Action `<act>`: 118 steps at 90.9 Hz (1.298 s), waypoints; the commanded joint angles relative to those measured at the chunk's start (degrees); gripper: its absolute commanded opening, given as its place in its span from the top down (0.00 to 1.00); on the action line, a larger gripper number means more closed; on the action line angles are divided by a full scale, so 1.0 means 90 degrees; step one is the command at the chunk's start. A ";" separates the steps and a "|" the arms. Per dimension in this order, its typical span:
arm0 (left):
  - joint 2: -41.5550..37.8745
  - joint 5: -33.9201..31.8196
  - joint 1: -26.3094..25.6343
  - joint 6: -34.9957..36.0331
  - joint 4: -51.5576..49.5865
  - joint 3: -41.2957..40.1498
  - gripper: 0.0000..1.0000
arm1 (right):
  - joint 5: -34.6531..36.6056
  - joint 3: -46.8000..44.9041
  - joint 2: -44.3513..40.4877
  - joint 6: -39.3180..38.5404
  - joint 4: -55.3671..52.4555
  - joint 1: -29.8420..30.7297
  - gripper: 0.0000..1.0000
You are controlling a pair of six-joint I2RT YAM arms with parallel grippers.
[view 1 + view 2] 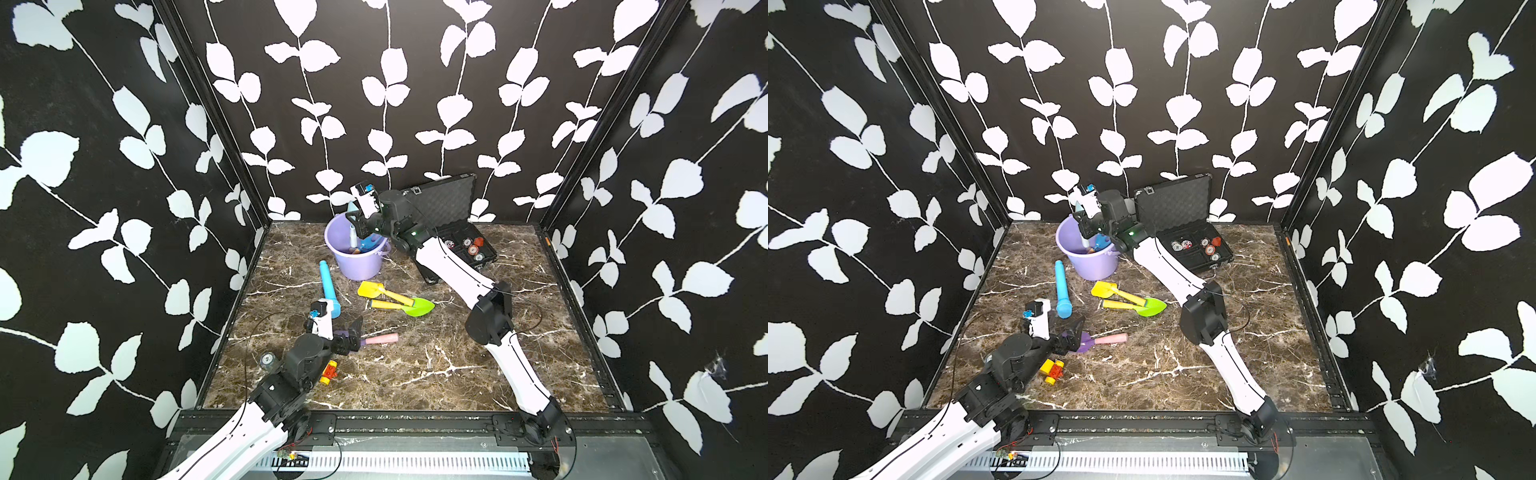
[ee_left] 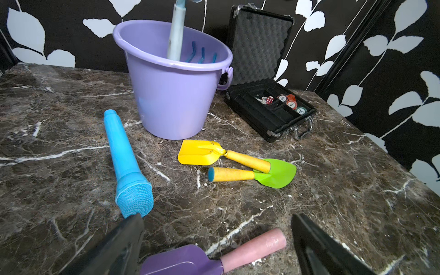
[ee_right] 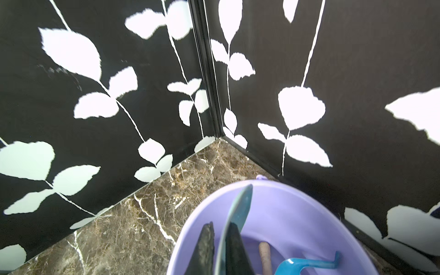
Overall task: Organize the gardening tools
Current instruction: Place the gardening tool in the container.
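Black walls [image 1: 104, 208] had white leaf-and-vine print on three sides; brown marble floor [image 1: 415, 374] had white veins; black rail [image 1: 415, 420] edged the front; light was even.

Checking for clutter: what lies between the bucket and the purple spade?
The yellow spade and green trowel, overlapping, lie between the bucket and the purple spade; the left wrist view shows it best.

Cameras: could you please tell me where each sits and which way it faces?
Top views: high in front, looking down on table, left arm, right arm.
Left wrist: low, facing the bucket; open left gripper flanks the purple spade.
Right wrist: above the bucket, facing the back corner; right gripper grips the teal trowel.
All share the bucket.
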 commanded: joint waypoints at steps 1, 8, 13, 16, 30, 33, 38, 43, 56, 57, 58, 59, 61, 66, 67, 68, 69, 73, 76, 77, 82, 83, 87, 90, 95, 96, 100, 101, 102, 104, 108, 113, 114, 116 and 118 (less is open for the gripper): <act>-0.0195 -0.0194 -0.0021 -0.0096 -0.0329 0.0065 0.01 | 0.0097 -0.0048 0.0239 0.0085 0.0341 -0.0010 0.93; -0.0262 -0.0226 -0.0025 -0.0106 -0.0424 0.0060 0.01 | 0.0157 -0.0127 0.0298 0.0075 0.0287 -0.0010 0.92; -0.0275 -0.0246 -0.0019 -0.0118 -0.0448 0.0057 0.01 | 0.0191 -0.0199 0.0326 0.0067 0.0291 -0.0020 0.92; -0.0270 -0.0258 -0.0020 -0.0119 -0.0458 0.0053 0.01 | 0.0218 -0.0227 0.0337 0.0057 0.0284 -0.0018 0.92; -0.0249 -0.0277 -0.0025 -0.0144 -0.0452 0.0057 0.01 | 0.0276 -0.0373 0.0379 0.0046 0.0259 -0.0032 0.91; -0.0243 -0.0278 -0.0025 -0.0145 -0.0456 0.0061 0.01 | 0.0293 -0.0394 0.0382 0.0032 0.0240 -0.0040 0.90; -0.0249 -0.0290 -0.0025 -0.0139 -0.0460 0.0071 0.01 | 0.0315 -0.0416 0.0386 0.0027 0.0232 -0.0052 0.89; -0.0251 -0.0302 -0.0022 -0.0138 -0.0469 0.0076 0.01 | 0.0342 -0.0436 0.0387 0.0026 0.0211 -0.0055 0.85; -0.0229 -0.0298 -0.0025 -0.0148 -0.0484 0.0103 0.01 | 0.0374 -0.0424 0.0339 0.0026 0.0108 -0.0076 0.70; -0.0226 -0.0298 -0.0021 -0.0153 -0.0482 0.0107 0.01 | 0.0370 -0.0422 0.0326 0.0026 0.0103 -0.0073 0.69; -0.0224 -0.0298 -0.0023 -0.0145 -0.0481 0.0109 0.01 | 0.0362 -0.0421 0.0315 0.0026 0.0091 -0.0081 0.68; -0.0224 -0.0298 -0.0025 -0.0147 -0.0481 0.0110 0.01 | 0.0364 -0.0425 0.0304 0.0021 0.0084 -0.0085 0.66; -0.0223 -0.0298 -0.0023 -0.0148 -0.0480 0.0115 0.01 | 0.0365 -0.0421 0.0280 0.0025 0.0070 -0.0083 0.64; -0.0214 -0.0305 -0.0019 -0.0148 -0.0488 0.0116 0.01 | 0.0382 -0.0421 0.0215 0.0017 0.0018 -0.0084 0.59; -0.0213 -0.0306 -0.0022 -0.0148 -0.0484 0.0118 0.01 | 0.0383 -0.0420 0.0196 0.0012 0.0009 -0.0086 0.58; -0.0208 -0.0307 -0.0019 -0.0148 -0.0482 0.0119 0.01 | 0.0384 -0.0415 0.0177 0.0009 -0.0005 -0.0087 0.58; -0.0211 -0.0307 -0.0023 -0.0148 -0.0481 0.0120 0.01 | 0.0384 -0.0412 0.0162 0.0008 -0.0027 -0.0083 0.57; -0.0195 -0.0302 -0.0025 -0.0150 -0.0480 0.0123 0.01 | 0.0399 -0.0401 0.0087 -0.0016 -0.0084 -0.0085 0.55; -0.0185 -0.0298 -0.0023 -0.0157 -0.0480 0.0125 0.01 | 0.0405 -0.0408 0.0018 -0.0029 -0.0131 -0.0086 0.54; -0.0180 -0.0298 -0.0025 -0.0157 -0.0480 0.0128 0.01 | 0.0414 -0.0409 0.0000 -0.0036 -0.0149 -0.0087 0.54; -0.0173 -0.0289 -0.0017 -0.0159 -0.0483 0.0130 0.01 | 0.0421 -0.0442 -0.0133 -0.0051 -0.0220 -0.0089 0.51; -0.0174 -0.0288 -0.0017 -0.0168 -0.0486 0.0130 0.01 | 0.0422 -0.0460 -0.0168 -0.0051 -0.0237 -0.0089 0.51; -0.0156 -0.0288 -0.0019 -0.0182 -0.0490 0.0130 0.01 | 0.0424 -0.0532 -0.0299 -0.0059 -0.0284 -0.0089 0.51; -0.0150 -0.0281 -0.0018 -0.0191 -0.0490 0.0131 0.01 | 0.0412 -0.0627 -0.0409 -0.0069 -0.0299 -0.0086 0.50; -0.0144 -0.0287 -0.0019 -0.0208 -0.0490 0.0130 0.01 | 0.0392 -0.0879 -0.0634 -0.0094 -0.0278 -0.0085 0.47; -0.0140 -0.0292 -0.0023 -0.0212 -0.0490 0.0130 0.01 | 0.0389 -0.0937 -0.0673 -0.0097 -0.0261 -0.0087 0.47; -0.0119 -0.0306 -0.0020 -0.0223 -0.0498 0.0123 0.01 | 0.0380 -0.1224 -0.0916 -0.0096 -0.0171 -0.0075 0.45; -0.0117 -0.0312 -0.0023 -0.0230 -0.0499 0.0122 0.01 | 0.0382 -0.1330 -0.0975 -0.0093 -0.0139 -0.0072 0.44; -0.0111 -0.0319 -0.0024 -0.0228 -0.0504 0.0116 0.01 | 0.0379 -0.1407 -0.1049 -0.0092 -0.0094 -0.0071 0.44; -0.0114 -0.0323 -0.0026 -0.0226 -0.0513 0.0117 0.01 | 0.0386 -0.1631 -0.1187 -0.0086 -0.0007 -0.0072 0.44; -0.0099 -0.0351 -0.0026 -0.0240 -0.0524 0.0114 0.01 | 0.0412 -0.1937 -0.1451 -0.0068 0.0175 -0.0073 0.42; -0.0098 -0.0367 -0.0020 -0.0252 -0.0537 0.0102 0.01 | 0.0483 -0.2532 -0.1814 -0.0045 0.0452 -0.0066 0.38; -0.0097 -0.0376 -0.0018 -0.0249 -0.0538 0.0096 0.01 | 0.0493 -0.2638 -0.1898 -0.0044 0.0499 -0.0068 0.38; -0.0108 -0.0383 -0.0017 -0.0261 -0.0543 0.0092 0.01 | 0.0524 -0.2859 -0.2041 -0.0035 0.0579 -0.0061 0.37; -0.0109 -0.0395 -0.0011 -0.0257 -0.0547 0.0086 0.01 | 0.0556 -0.3112 -0.2157 -0.0026 0.0692 -0.0065 0.36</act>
